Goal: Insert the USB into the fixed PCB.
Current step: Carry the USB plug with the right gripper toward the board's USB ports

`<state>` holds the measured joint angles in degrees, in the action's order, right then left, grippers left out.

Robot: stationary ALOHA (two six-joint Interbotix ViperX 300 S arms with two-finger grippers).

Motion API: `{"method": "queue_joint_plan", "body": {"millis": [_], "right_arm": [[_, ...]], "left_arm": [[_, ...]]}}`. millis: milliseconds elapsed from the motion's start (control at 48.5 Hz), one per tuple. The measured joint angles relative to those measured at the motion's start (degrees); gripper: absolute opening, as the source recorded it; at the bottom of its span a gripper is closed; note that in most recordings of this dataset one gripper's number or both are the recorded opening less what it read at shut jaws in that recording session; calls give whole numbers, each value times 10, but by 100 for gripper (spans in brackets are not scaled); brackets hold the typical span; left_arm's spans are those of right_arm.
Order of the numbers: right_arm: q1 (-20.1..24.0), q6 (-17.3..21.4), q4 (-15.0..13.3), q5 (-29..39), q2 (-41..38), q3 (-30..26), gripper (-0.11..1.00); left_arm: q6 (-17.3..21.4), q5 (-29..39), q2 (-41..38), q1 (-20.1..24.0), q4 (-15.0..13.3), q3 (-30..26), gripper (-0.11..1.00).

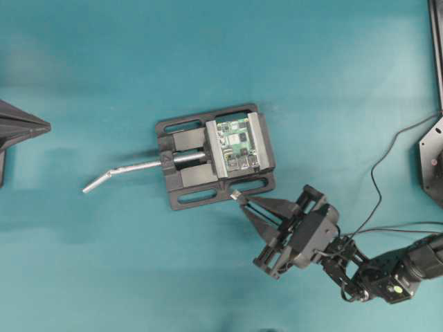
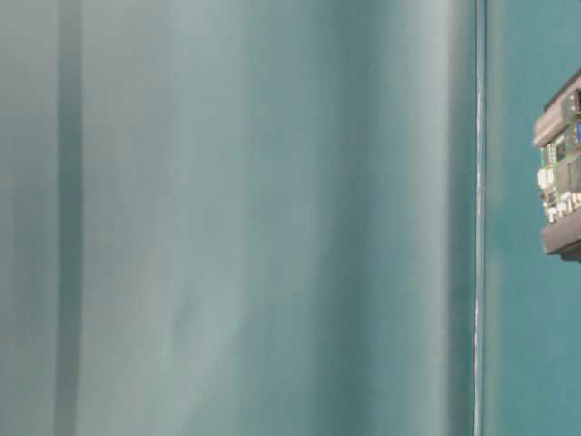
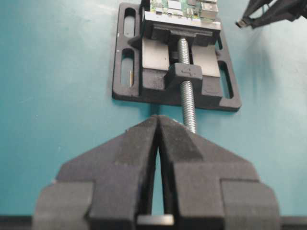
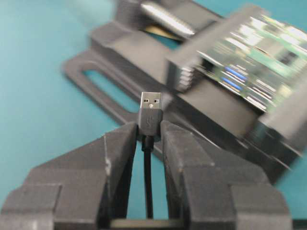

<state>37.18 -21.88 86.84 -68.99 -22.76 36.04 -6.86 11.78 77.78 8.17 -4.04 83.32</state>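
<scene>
1. Nearest my right wrist camera, the right gripper (image 4: 149, 132) pinches the USB plug (image 4: 150, 115): dark body, silver tip out front, thin black cable (image 4: 147, 177) trailing back.
2. I see the plug just beside the vise (image 1: 214, 155), not touching the green board (image 1: 237, 144).
3. That board sits clamped in the vise.
4. My left gripper (image 3: 158, 139) has its jaws together, empty.

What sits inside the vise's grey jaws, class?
The green PCB is clamped between the jaws of the vise, chips and silver ports facing up. Its underside and whatever lies beneath it are covered.
</scene>
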Motion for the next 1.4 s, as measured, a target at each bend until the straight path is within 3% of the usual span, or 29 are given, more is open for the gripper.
{"method": "queue_joint_plan", "body": {"millis": [330,804,1402], "right_arm": [[24,-2,80,-52,-41,-56,21],[24,-5,203,-158,-74,-120,21],[20,-24,235,-239,-132,-203,21]], "left_arm": [[1,0,0,0,0,-1,0],[1,0,1,0,0,-1,0],[1,0,0,0,-1,0,0]]}}
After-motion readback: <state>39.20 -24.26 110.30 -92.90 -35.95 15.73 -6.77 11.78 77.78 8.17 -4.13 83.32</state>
